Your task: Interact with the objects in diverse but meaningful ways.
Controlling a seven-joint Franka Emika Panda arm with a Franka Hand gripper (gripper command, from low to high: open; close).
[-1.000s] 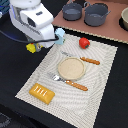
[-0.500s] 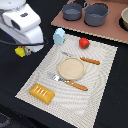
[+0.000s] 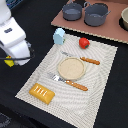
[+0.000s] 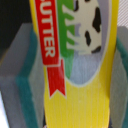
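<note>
My gripper [image 3: 10, 60] hangs off the placemat at the exterior view's left, shut on the small yellow box [image 3: 8, 63] with red marks. In the wrist view the box [image 4: 75, 65] fills the frame, showing red lettering and a cow picture. The pale blue-white carton [image 3: 59, 36] stands at the mat's far edge. The red tomato [image 3: 84, 43] lies to its right. The orange scored bread slab [image 3: 42, 93] lies at the mat's near left corner.
A beige placemat [image 3: 102, 90] holds a tan plate [image 3: 71, 68], an orange-handled fork [image 3: 70, 83] and a knife [image 3: 85, 60]. Two grey pots [image 3: 73, 11] [image 3: 96, 14] and a bowl [image 3: 124, 19] stand on a brown board at the back.
The arm has moved to the exterior view's left and nearer, away from the carton, carrying the yellow box off the mat.
</note>
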